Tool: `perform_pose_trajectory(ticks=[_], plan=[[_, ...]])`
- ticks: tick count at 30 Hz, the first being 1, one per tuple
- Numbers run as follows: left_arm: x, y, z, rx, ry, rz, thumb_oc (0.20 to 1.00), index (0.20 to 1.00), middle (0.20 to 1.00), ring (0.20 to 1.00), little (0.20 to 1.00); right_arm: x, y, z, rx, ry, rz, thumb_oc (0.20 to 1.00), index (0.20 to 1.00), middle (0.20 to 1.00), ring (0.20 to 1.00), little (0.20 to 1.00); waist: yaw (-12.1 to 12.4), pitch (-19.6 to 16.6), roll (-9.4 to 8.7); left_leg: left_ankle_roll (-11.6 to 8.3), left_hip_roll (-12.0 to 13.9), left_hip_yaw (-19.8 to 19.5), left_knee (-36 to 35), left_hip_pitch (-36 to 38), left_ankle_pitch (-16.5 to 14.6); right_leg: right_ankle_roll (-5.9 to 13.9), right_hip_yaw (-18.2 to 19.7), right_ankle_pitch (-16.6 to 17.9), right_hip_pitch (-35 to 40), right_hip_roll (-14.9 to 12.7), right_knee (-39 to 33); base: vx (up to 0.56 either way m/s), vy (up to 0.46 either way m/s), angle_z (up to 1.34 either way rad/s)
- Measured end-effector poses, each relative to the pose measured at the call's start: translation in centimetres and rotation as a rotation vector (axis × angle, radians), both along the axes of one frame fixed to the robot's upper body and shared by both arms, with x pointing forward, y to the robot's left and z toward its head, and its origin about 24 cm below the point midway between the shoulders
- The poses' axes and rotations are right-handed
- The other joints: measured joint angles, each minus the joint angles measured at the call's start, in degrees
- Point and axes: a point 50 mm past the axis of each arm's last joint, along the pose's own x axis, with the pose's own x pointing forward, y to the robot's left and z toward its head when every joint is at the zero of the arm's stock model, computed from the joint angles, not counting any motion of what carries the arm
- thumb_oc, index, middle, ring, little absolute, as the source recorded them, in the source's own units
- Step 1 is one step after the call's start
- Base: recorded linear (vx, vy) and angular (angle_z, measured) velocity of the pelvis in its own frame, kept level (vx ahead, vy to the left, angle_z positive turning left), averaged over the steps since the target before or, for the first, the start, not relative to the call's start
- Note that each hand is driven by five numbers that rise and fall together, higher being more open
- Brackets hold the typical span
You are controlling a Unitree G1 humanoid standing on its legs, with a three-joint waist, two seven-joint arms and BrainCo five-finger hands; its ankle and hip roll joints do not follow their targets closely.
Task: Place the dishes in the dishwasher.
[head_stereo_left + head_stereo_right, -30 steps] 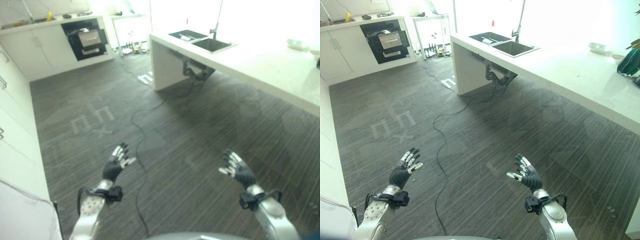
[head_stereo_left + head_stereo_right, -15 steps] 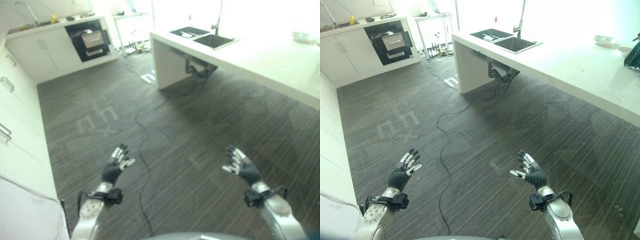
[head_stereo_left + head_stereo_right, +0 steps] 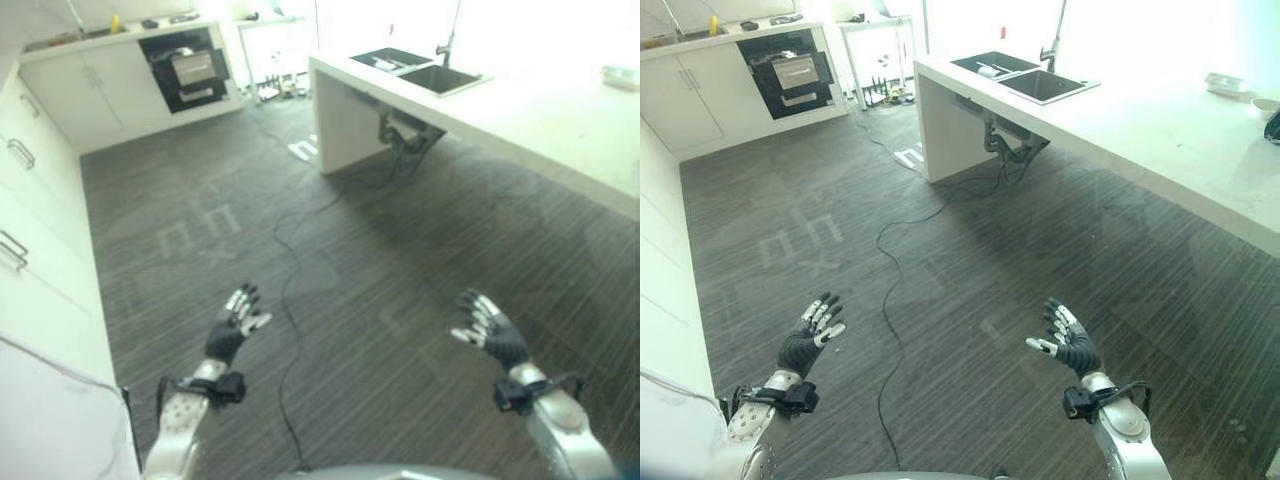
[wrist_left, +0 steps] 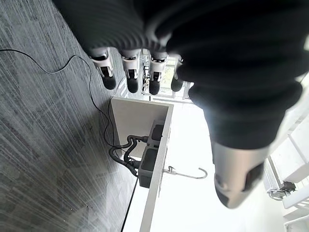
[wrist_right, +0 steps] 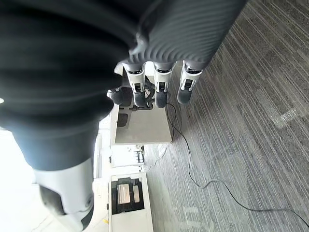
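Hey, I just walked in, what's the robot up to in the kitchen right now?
Nothing is being handled yet. The left hand and right hand are both raised over the striped floor, fingers relaxed and empty. The counter with its sink lies ahead to the right, and the dark open appliance in the far cabinets looks like the dishwasher.

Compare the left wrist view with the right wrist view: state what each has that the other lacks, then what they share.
Left wrist view: the left hand, fingers straight and holding nothing, plus the sink's faucet. Right wrist view: the right hand, also straight-fingered and holding nothing, plus the dark built-in appliance in the white cabinets. Shared: the white island and the striped grey floor.
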Motion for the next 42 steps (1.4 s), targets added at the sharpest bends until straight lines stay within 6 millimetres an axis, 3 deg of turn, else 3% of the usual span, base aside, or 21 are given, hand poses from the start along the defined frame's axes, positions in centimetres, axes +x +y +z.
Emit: perform_pose_trajectory(ticks=[3, 5, 6, 7, 9, 11, 14, 17, 20, 22, 25, 26, 27, 28, 29, 30, 32, 34, 36, 39, 42], plan=[[-0.5, 0.3, -0.1, -0.021, 0.008, 0.02, 1.0, 1.0, 1.0, 1.0, 1.0, 0.1, 0.2, 0.3, 0.002, -0.013, 0.019, 1.0, 1.0, 1.0, 1.0, 1.0, -0.1, 0.2, 0.31, -0.22, 0.5, 0.5, 0.5, 0.9, 0.1, -0.25, 0.5, -0.2, 0.1, 0.5, 0.0, 0.05, -0.205, -0.14], [0.1, 1.1, 0.7, 0.004, -0.027, 0.04, 1.0, 1.0, 1.0, 1.0, 1.0, 1.5, 1.7, 1.2, 0.025, -0.064, 0.087, 1.0, 1.0, 1.0, 1.0, 1.0, 1.7, 4.4, -2.48, -4.43, 1.8, 1.7, 21.8, -9.0, -1.2, -5.12, 0.1, -5.9, -5.5, 1.0, 11.8, 0.09, -0.104, -0.22], [0.2, 1.3, 0.4, 0.011, -0.012, 0.04, 1.0, 1.0, 1.0, 1.0, 1.0, 1.6, 1.9, 2.1, 0.019, -0.104, 0.106, 1.0, 1.0, 1.0, 1.0, 1.0, 1.4, 4.8, -4.24, -5.17, 2.4, 1.5, 32.6, -15.3, 2.9, -6.74, 0.6, -6.5, -4.4, 0.9, 10.8, 0.19, 0.028, -0.13], [-0.1, 1.0, 0.0, 0.001, -0.003, 0.04, 1.0, 1.0, 1.0, 1.0, 1.0, 2.0, 1.5, 2.7, 0.009, -0.133, 0.101, 1.0, 1.0, 1.0, 1.0, 1.0, 2.0, 5.4, -4.23, -3.79, 3.4, 1.9, 36.1, -16.9, 1.6, -6.97, 1.1, -6.5, -3.2, 1.3, 9.3, 0.34, 0.196, 0.09], [-0.1, 0.5, -0.2, -0.022, -0.005, 0.047, 1.0, 1.0, 1.0, 1.0, 1.0, 2.3, 1.2, 3.0, -0.005, -0.144, 0.105, 1.0, 1.0, 1.0, 1.0, 1.0, 1.6, 5.5, -2.36, -2.88, 3.8, 7.3, 23.6, -15.2, 0.8, -6.14, 1.0, -6.0, -2.1, 2.0, 6.4, 0.43, 0.317, -0.02], [0.0, -0.2, -0.9, -0.053, 0.01, 0.05, 1.0, 1.0, 1.0, 1.0, 1.0, 2.2, 0.5, 2.0, -0.04, -0.087, 0.103, 1.0, 1.0, 1.0, 1.0, 1.0, 0.9, 6.3, 1.25, -3.63, 4.3, 10.3, -0.5, -11.1, 1.7, -3.88, 1.1, -4.6, 0.1, 4.3, 1.3, 0.47, 0.292, 0.15], [-1.3, 0.3, -2.2, -0.051, 0.066, 0.088, 1.0, 1.0, 1.0, 1.0, 1.0, 0.6, -0.3, 0.5, -0.061, -0.004, 0.116, 1.0, 1.0, 1.0, 1.0, 1.0, 3.0, 7.9, 1.77, -5.35, 5.8, 1.8, -0.1, -10.8, 3.2, -4.28, 6.9, -4.4, 5.1, 5.4, 0.4, 0.51, 0.399, -0.28], [-1.0, 0.1, -1.9, -0.061, 0.046, 0.086, 1.0, 1.0, 1.0, 1.0, 1.0, 0.8, -0.7, 1.1, -0.078, -0.023, 0.117, 1.0, 1.0, 1.0, 1.0, 1.0, 3.6, 7.9, 1.71, -4.42, 5.4, 6.7, -0.4, -9.1, 3.2, -4.82, 8.2, -5.8, 7.7, 4.9, 0.0, 0.36, 0.325, -0.32], [0.0, 0.5, -0.9, -0.052, -0.004, 0.078, 1.0, 1.0, 1.0, 1.0, 1.0, 0.7, -0.2, 1.0, -0.056, -0.025, 0.119, 1.0, 1.0, 1.0, 1.0, 1.0, 5.3, 6.9, -0.37, 0.94, 1.1, 6.9, -0.5, -5.6, 7.1, -2.04, 8.5, -8.6, 11.1, 1.5, 0.6, 0.25, 0.247, -0.2], [0.7, 1.3, 0.0, -0.031, -0.039, 0.084, 1.0, 1.0, 1.0, 1.0, 1.0, 0.9, 1.2, 1.2, -0.007, -0.048, 0.126, 1.0, 1.0, 1.0, 1.0, 1.0, 5.5, 6.7, -3.19, 4.42, -2.2, 7.4, -0.3, -3.9, 5.2, -1.3, 6.2, -9.2, 9.7, -1.7, 7.2, 0.24, 0.304, 0.01], [1.7, 1.3, 1.3, -0.009, -0.093, 0.035, 1.0, 1.0, 1.0, 1.0, 1.0, 1.1, 2.4, 2.1, 0.032, -0.103, 0.126, 1.0, 1.0, 1.0, 1.0, 1.0, 5.6, 6.6, -2.61, 7.35, -4.0, 5.9, 0.0, -1.3, 2.4, 2.52, 4.3, -7.4, 0.2, -4.8, 30.9, 0.24, 0.321, 0.36], [1.8, 1.4, 1.5, -0.002, -0.099, 0.03, 1.0, 1.0, 1.0, 1.0, 1.0, 1.2, 2.5, 2.2, 0.037, -0.108, 0.127, 1.0, 1.0, 1.0, 1.0, 1.0, 5.7, 6.5, -2.64, 7.97, -5.0, 5.7, 0.0, -0.2, 0.8, 4.97, 4.8, -5.2, -2.8, -6.4, 37.9, 0.26, 0.323, 0.34], [2.2, 1.4, 1.9, 0.002, -0.111, 0.024, 1.0, 1.0, 1.0, 1.0, 1.0, 1.3, 2.6, 2.3, 0.039, -0.112, 0.129, 1.0, 1.0, 1.0, 1.0, 1.0, 5.8, 6.4, -2.4, 9.51, -6.3, 5.0, 0.0, 1.0, -0.6, 4.73, 4.8, -0.2, -6.9, -8.5, 46.2, 0.22, 0.24, 0.22], [2.2, 1.3, 1.9, -0.001, -0.11, 0.024, 1.0, 1.0, 1.0, 1.0, 1.0, 1.5, 2.6, 2.4, 0.033, -0.118, 0.133, 1.0, 1.0, 1.0, 1.0, 1.0, 5.7, 6.4, -0.9, 11.36, -6.5, 4.8, 0.0, 1.8, -2.0, 3.93, 4.7, 0.9, -12.0, -9.4, 53.6, 0.39, 0.126, 0.06], [2.1, 0.9, 1.7, -0.017, -0.104, 0.031, 1.0, 1.0, 1.0, 1.0, 1.0, 1.5, 2.5, 2.4, 0.02, -0.113, 0.145, 1.0, 1.0, 1.0, 1.0, 1.0, 4.7, 6.6, 2.71, 11.87, -6.1, 4.4, 0.0, 3.3, -3.7, 4.04, 4.5, -3.7, -21.4, -8.1, 59.5, 0.49, -0.046, 0.07], [2.3, 1.0, 1.7, -0.011, -0.099, 0.03, 1.0, 1.0, 1.0, 1.0, 1.0, 1.1, 2.9, 1.7, 0.023, -0.08, 0.157, 1.0, 1.0, 1.0, 1.0, 1.0, 2.9, 6.7, 3.01, 10.01, -6.3, 4.3, 0.0, 5.6, -5.2, 1.76, 2.9, -9.3, -25.8, -3.9, 49.9, 0.72, -0.2, 0.62], [1.8, 1.4, 2.2, 0.011, -0.104, 0.012, 1.0, 1.0, 1.0, 1.0, 1.0, -1.0, 2.1, 0.2, 0.005, 0.007, 0.143, 1.0, 1.0, 1.0, 1.0, 1.0, 0.0, 5.5, -1.62, 6.21, -9.7, 1.9, 0.0, 8.2, -8.9, 1.23, -2.4, -8.3, -26.7, -0.7, 28.2, 0.6, -0.263, 0.93], [0.9, 1.7, 1.4, 0.007, -0.057, 0.003, 1.0, 1.0, 1.0, 1.0, 1.0, -2.4, 0.6, -0.9, -0.007, 0.065, 0.088, 1.0, 1.0, 1.0, 1.0, 1.0, -0.5, 4.6, -4.62, 7.08, -12.3, -0.7, 0.0, 10.3, -10.4, 0.42, -0.8, -4.1, -26.5, 0.3, 15.5, 0.45, -0.275, 0.72], [0.4, 0.7, 0.5, -0.027, -0.026, -0.019, 1.0, 1.0, 1.0, 1.0, 1.0, -2.9, -0.4, -1.7, 0.014, 0.099, 0.033, 1.0, 1.0, 1.0, 1.0, 1.0, -2.6, 5.5, -2.75, 6.67, -11.0, -3.0, 0.0, 12.5, -11.2, -0.02, 1.4, 0.2, -26.0, 0.3, 7.3, 0.45, -0.309, 0.89], [0.5, -0.2, 0.1, -0.042, -0.011, -0.053, 1.0, 1.0, 1.0, 1.0, 1.0, -1.4, 0.0, -1.1, 0.013, 0.059, 0.035, 1.0, 1.0, 1.0, 1.0, 1.0, -2.7, 5.7, 0.18, 4.86, -8.3, -3.3, 0.1, 20.2, -12.3, -4.12, -0.4, 1.8, -20.2, 5.4, 6.5, 0.36, -0.311, 0.15], [1.5, -1.4, 0.8, -0.126, -0.067, -0.04, 1.0, 1.0, 1.0, 1.0, 1.0, -0.3, -1.5, 0.5, -0.039, -0.003, -0.02, 1.0, 1.0, 1.0, 1.0, 1.0, -3.4, 4.4, 3.17, 2.7, -7.4, -4.8, 4.2, 22.2, -12.6, -11.36, 0.7, 7.1, -19.1, 7.0, 11.8, 0.27, -0.24, -0.02]])
